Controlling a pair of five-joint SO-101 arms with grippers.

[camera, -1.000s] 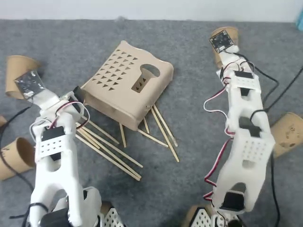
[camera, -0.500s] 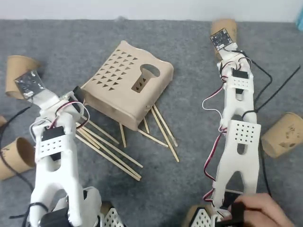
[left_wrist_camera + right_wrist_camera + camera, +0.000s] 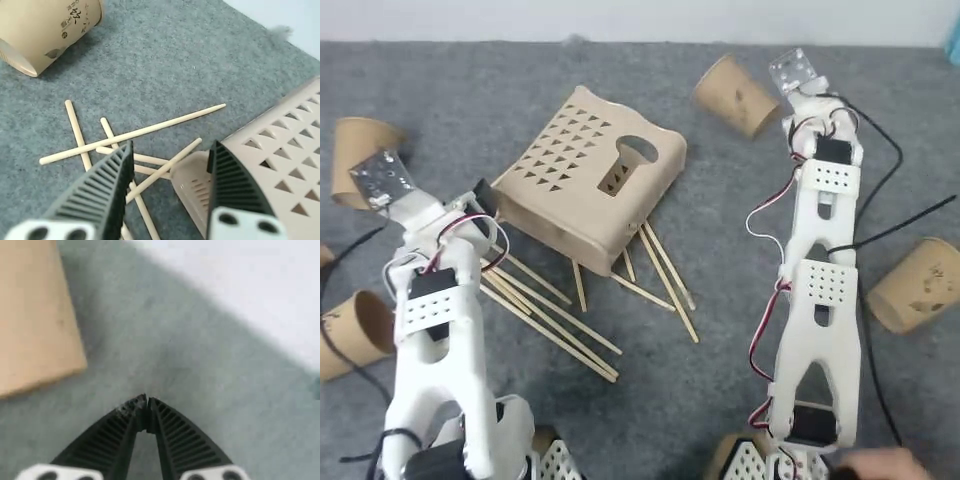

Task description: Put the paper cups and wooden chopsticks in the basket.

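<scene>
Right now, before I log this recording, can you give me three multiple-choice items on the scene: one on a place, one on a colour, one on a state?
1. Where do the wooden chopsticks lie?
A. on the grey mat beside the basket
B. inside the basket
C. stacked on a shelf

2. What colour is the basket?
A. blue
B. beige
C. black

3. How is the right gripper?
A. open wide
B. shut on a chopstick
C. shut with nothing in it

Key: 1 A, the sticks are scattered on the mat at the basket's edge. 2 B, its perforated wall is beige. 3 C, the right wrist view shows its fingers together over bare mat.
</scene>
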